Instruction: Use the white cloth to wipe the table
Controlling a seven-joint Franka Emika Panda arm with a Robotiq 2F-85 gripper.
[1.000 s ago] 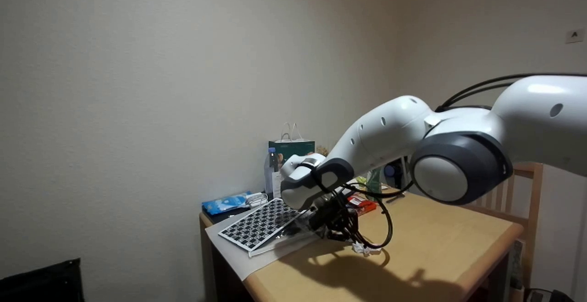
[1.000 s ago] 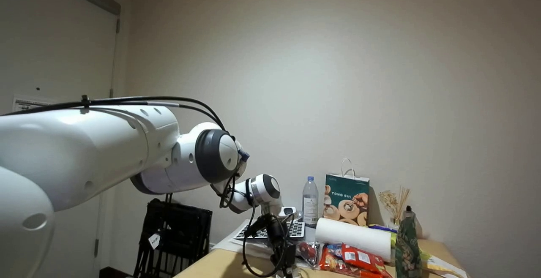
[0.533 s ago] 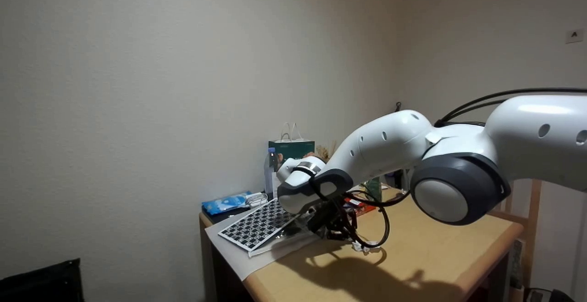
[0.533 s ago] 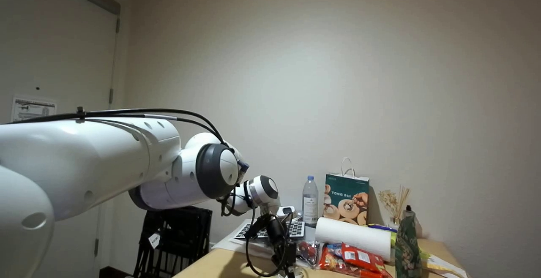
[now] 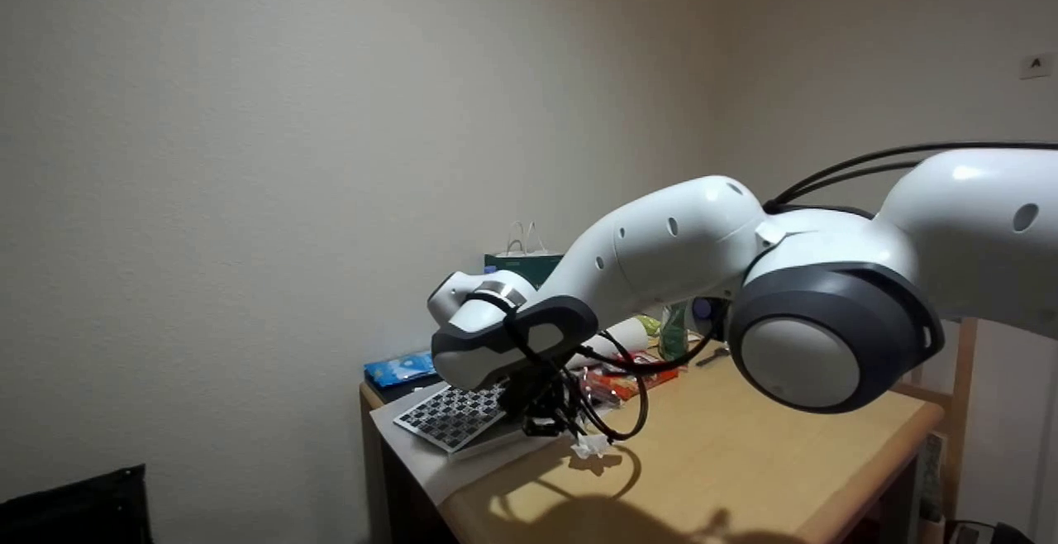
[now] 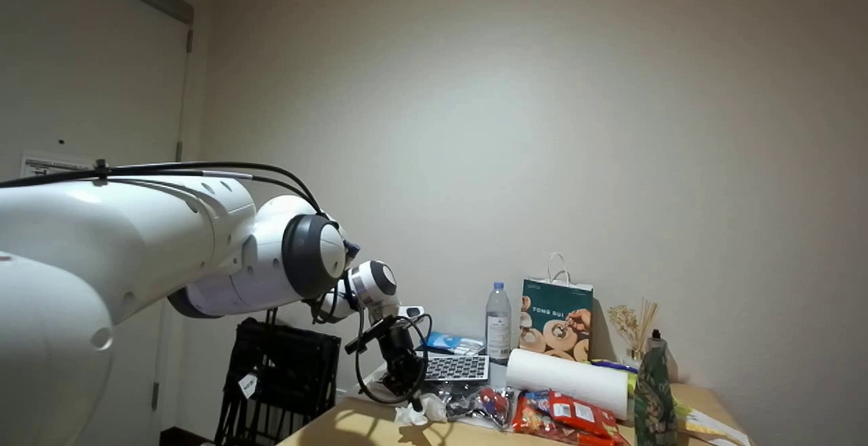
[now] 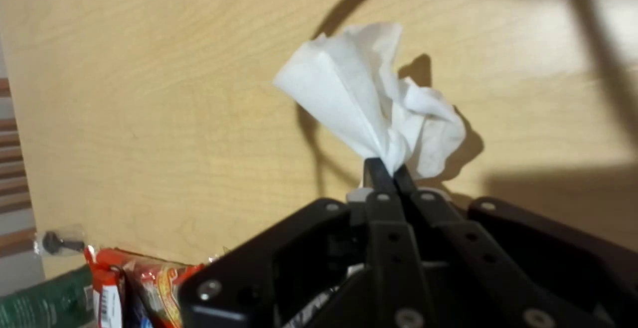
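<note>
Your gripper (image 7: 392, 172) clamps the white cloth (image 7: 339, 86) over the table (image 7: 174, 133), upper middle of the wrist view.
Expect it light and limp, likely best held where it bunches. Beyond, right of centre in an exterior view, you cannot tell what the plastic bottle (image 6: 498, 324) or TONG SUI paper bag (image 6: 557, 324) holds.
</note>
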